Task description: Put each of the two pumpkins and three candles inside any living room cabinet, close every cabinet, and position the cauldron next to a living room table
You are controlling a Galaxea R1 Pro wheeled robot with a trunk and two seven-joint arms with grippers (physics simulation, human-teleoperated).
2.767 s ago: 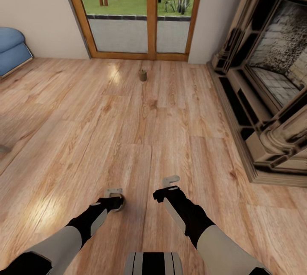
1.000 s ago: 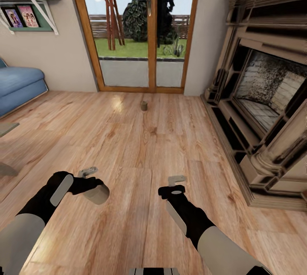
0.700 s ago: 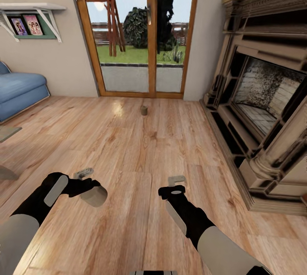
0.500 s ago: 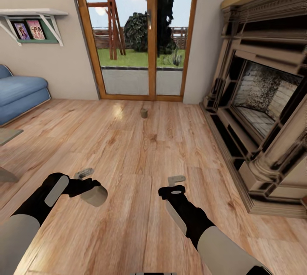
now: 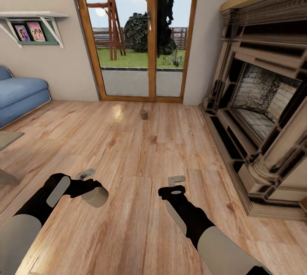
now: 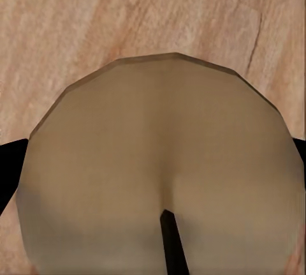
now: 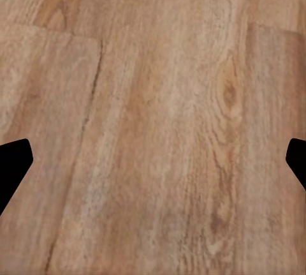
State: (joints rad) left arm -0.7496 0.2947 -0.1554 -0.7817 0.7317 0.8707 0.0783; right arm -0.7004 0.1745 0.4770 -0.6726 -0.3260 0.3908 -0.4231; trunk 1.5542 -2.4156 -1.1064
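1. Head view shows the left gripper (image 5: 87,184) holding a candle (image 5: 95,196) clear of the wooden floor (image 5: 140,156), low in front of the robot's left side.
2. Left wrist view looks along the fingers at the held candle (image 6: 159,173): its faceted beige end faces the camera, with dark finger edges at either side, so the jaws look closed on its flanks.
3. A second candle (image 5: 144,114) stands on the floor well ahead, near the glass doors (image 5: 136,36) and well apart from both arms.
4. The right gripper (image 5: 175,184) hangs over bare planks; in the right wrist view its fingertips (image 7: 14,163) sit far apart at the edges, so its jaws are wide and empty.
5. Judging by shape, a candle is probably light and stiff, with smooth waxy sides that could slip or twist in a pinch.
6. The best hold seems across the middle of the flat facets, squarely, not near either end.
7. The fireplace (image 5: 264,96) on the right is not a storage place for it.
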